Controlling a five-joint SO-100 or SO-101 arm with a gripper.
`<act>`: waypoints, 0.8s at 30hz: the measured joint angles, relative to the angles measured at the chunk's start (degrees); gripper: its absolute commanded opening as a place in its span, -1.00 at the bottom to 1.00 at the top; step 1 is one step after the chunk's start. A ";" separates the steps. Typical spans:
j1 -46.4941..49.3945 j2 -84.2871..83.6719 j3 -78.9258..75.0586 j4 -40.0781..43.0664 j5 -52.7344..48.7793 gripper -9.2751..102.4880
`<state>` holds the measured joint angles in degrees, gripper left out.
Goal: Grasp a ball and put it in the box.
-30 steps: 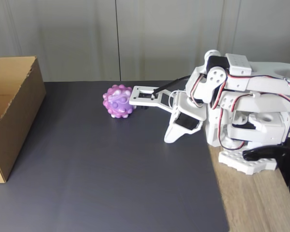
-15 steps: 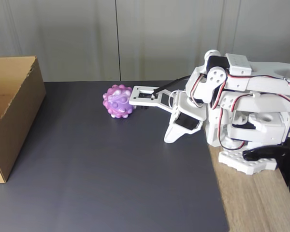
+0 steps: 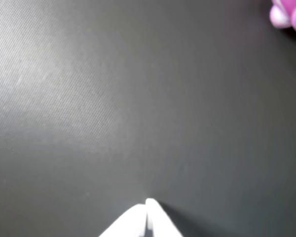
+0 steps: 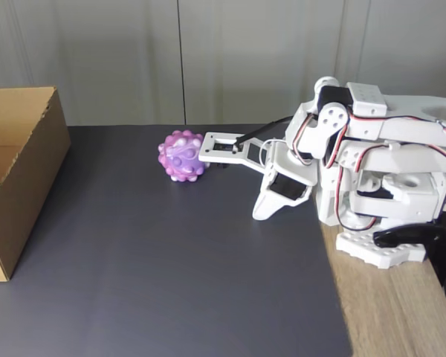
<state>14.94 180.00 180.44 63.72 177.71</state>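
Note:
The purple-pink bumpy ball [image 4: 182,156] rests on the dark mat, roughly mid-table toward the back in the fixed view. In the wrist view, part of the ball [image 3: 289,14] shows in the top right corner. The brown cardboard box [image 4: 26,175] stands open-topped at the left edge, well apart from the ball. My arm is folded low at the right, and a white part of it reaches up to the ball's right side. My gripper [image 4: 260,214] is held almost level to the right of the ball. Its fingertips [image 3: 149,211] are pressed together with nothing between them.
The dark mat [image 4: 171,282] covers most of the table between box and arm. A strip of bare wooden table [image 4: 386,320] shows at the right, where the arm's white base [image 4: 379,249] is clamped. A grey wall runs behind.

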 measured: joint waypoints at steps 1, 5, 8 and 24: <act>0.00 0.00 0.00 0.00 0.00 -0.82; 0.00 0.00 0.00 0.00 0.00 -0.82; 0.00 0.00 0.00 0.00 0.00 -0.82; 2.81 0.00 0.00 -0.53 2.64 -0.84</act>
<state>17.75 180.00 180.44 63.19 180.35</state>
